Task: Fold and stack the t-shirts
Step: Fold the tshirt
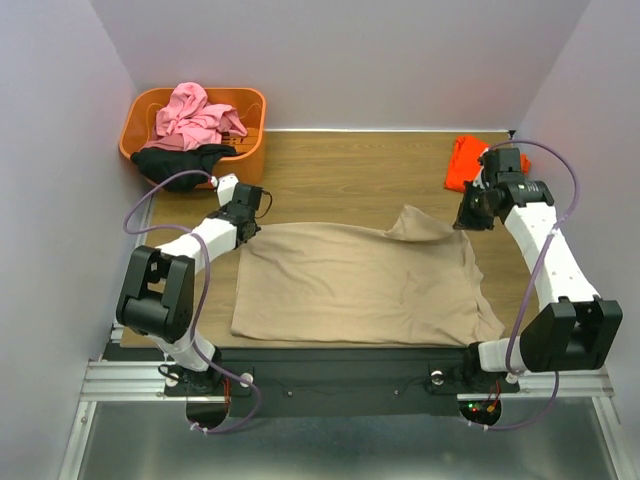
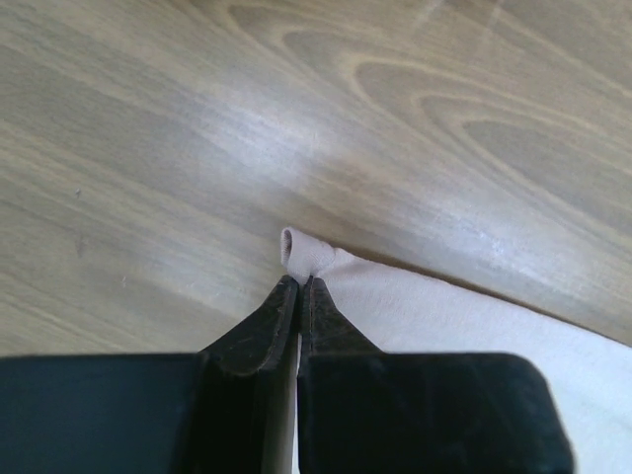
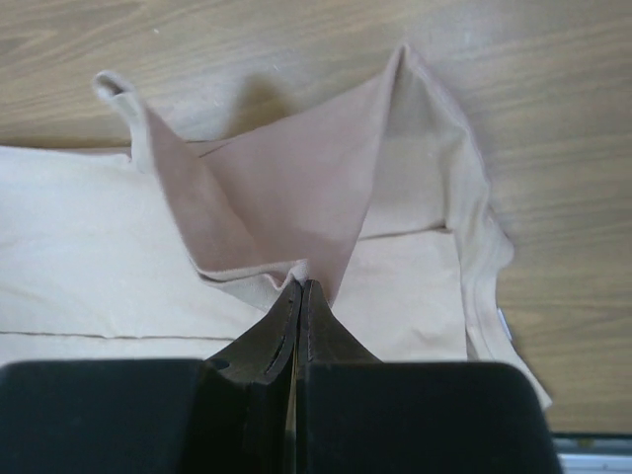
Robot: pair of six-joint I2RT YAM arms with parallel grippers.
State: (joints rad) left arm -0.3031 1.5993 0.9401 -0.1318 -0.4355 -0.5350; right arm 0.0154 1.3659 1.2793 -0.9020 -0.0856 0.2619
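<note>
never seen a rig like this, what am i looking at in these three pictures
Two white robot arms work at a wooden table. The wide picture looks down from above; the two close-ups come from wrist cameras, the black wedges being each arm's fingers. The left end effector and right end effector each pinch part of the spread tan cloth t-shirt. A folded orange-red t-shirt lies far right; a pink t-shirt and a black t-shirt sit in an orange plastic basket far left.

Plain tan t-shirt (image 1: 360, 285), bright orange-red t-shirt (image 1: 463, 160), pink t-shirt (image 1: 195, 115), black t-shirt (image 1: 180, 158), orange basket (image 1: 259, 128), table (image 1: 340, 170) in brown wood grain.
</note>
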